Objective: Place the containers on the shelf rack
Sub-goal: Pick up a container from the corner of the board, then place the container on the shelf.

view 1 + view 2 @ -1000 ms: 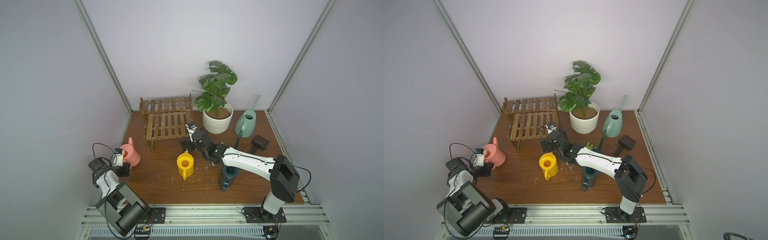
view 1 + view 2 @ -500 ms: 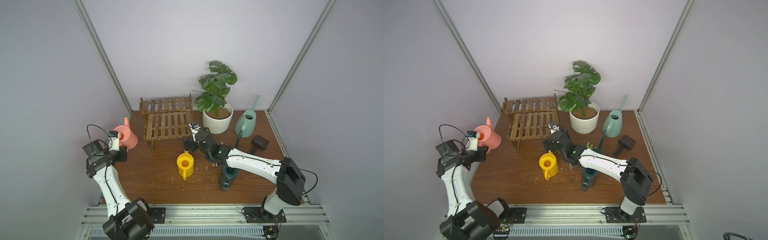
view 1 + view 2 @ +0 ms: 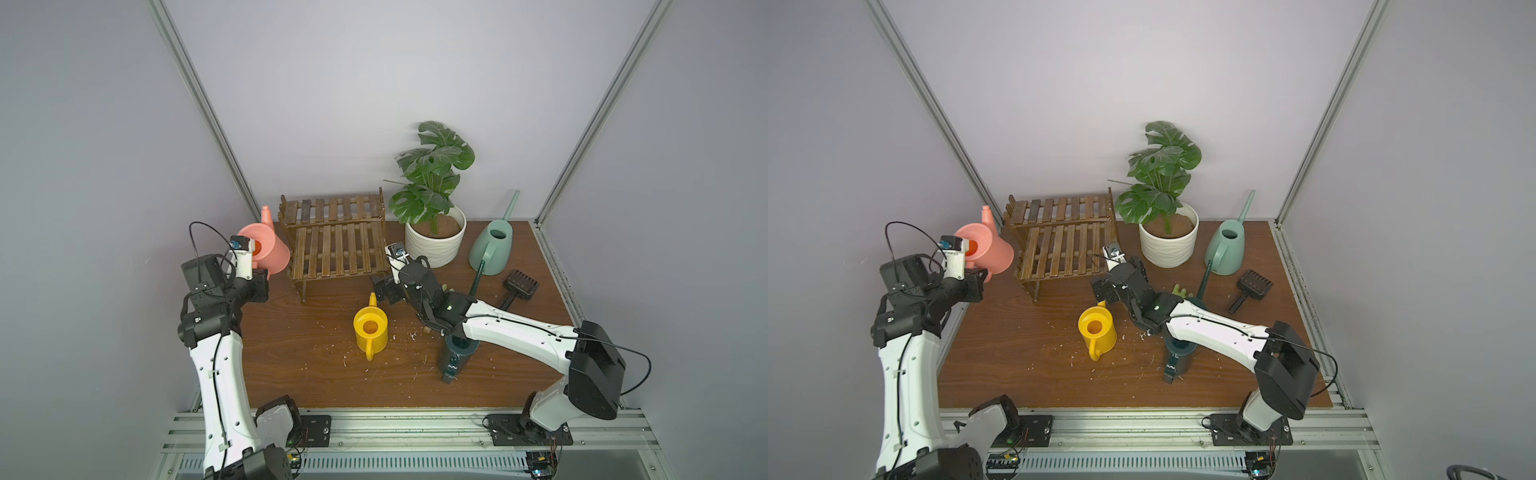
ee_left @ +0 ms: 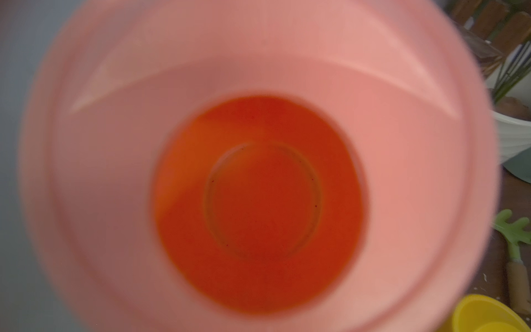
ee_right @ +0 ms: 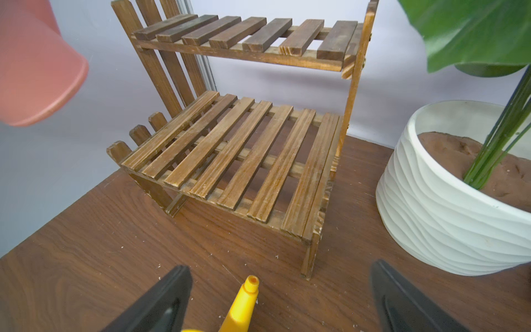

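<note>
Pink can (image 3: 266, 245) clamped in left pincer (image 3: 258, 277), off the table; right pincer (image 5: 280, 290) wide open, empty, yellow can (image 5: 244, 300) spout below its fingers.

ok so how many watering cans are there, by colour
pink watering can: 1
yellow watering can: 1
dark teal watering can: 1
mint green watering can: 1
total: 4

pink can (image 3: 270, 249) aloft beside rack (image 3: 336, 249), yellow can (image 3: 371, 332), teal can (image 3: 459, 353), mint can (image 3: 492, 249) upright
</note>
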